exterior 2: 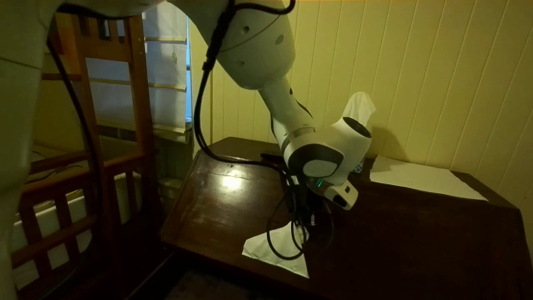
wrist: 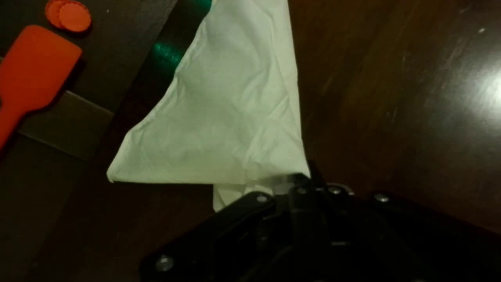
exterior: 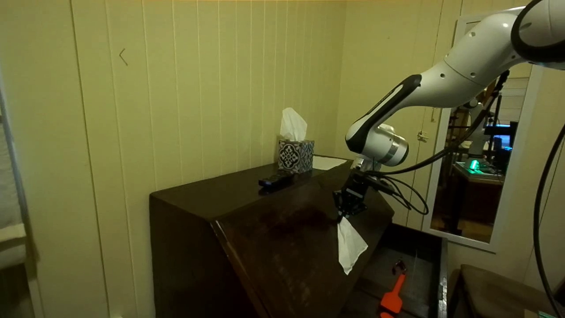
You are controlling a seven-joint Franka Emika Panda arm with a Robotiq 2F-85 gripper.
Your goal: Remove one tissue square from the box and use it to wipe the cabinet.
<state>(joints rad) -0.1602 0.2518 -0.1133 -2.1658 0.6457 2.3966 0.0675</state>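
Observation:
A white tissue (exterior: 351, 247) hangs from my gripper (exterior: 342, 215) over the slanted front of the dark brown cabinet (exterior: 273, 260). The tissue also shows in an exterior view (exterior 2: 275, 246) and spreads out in the wrist view (wrist: 235, 105). My gripper is shut on its upper corner; the fingertips (wrist: 309, 180) are dark in the wrist view. I cannot tell whether the fingertips touch the cabinet. The patterned tissue box (exterior: 295, 157) stands on the cabinet top with another tissue (exterior: 293, 125) sticking up. In an exterior view the arm hides most of the box (exterior 2: 358, 167).
A black remote (exterior: 276, 180) and a white sheet (exterior: 327, 162) lie on the cabinet top beside the box. Below the slanted front is an open drawer (exterior: 442, 274) with an orange spatula (exterior: 392, 301). A mirror (exterior: 479, 176) stands behind; a wooden bed frame (exterior 2: 141, 104) is nearby.

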